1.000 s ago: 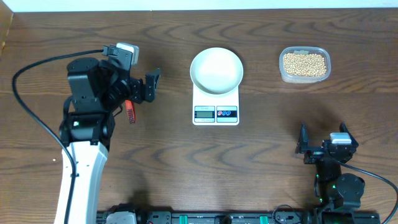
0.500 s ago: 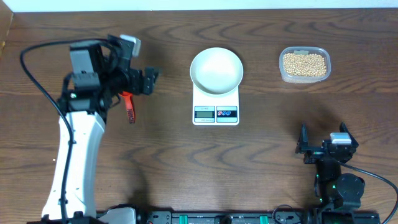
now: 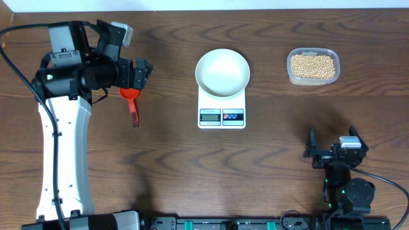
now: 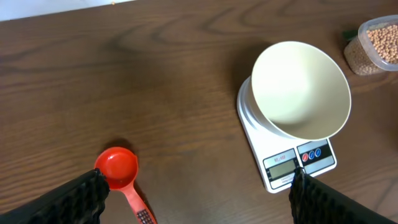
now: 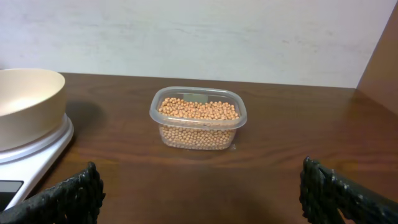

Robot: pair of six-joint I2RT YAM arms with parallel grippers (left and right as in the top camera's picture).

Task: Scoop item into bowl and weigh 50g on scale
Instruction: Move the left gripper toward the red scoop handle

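Beans (image 3: pixel 312 65) fill the far-right tub (image 3: pixel 289 75); the bowl (image 3: pixel 222 71) sits empty on the scale (image 3: pixel 222 115). My left pincer (image 3: pixel 142 73) gapes empty above the red scoop (image 3: pixel 130 95), my right pincer (image 3: pixel 332 143) wide open too.

The bowl (image 3: pixel 222 71) sits on the rear of the scale (image 3: pixel 222 115) at mid-table. A measuring scoop (image 3: pixel 131 102) lies on the table (image 3: pixel 192 179) well left of the scale, handle toward the front. A container (image 3: pixel 312 79) holding the beans (image 3: pixel 312 65) stands right of the bowl.
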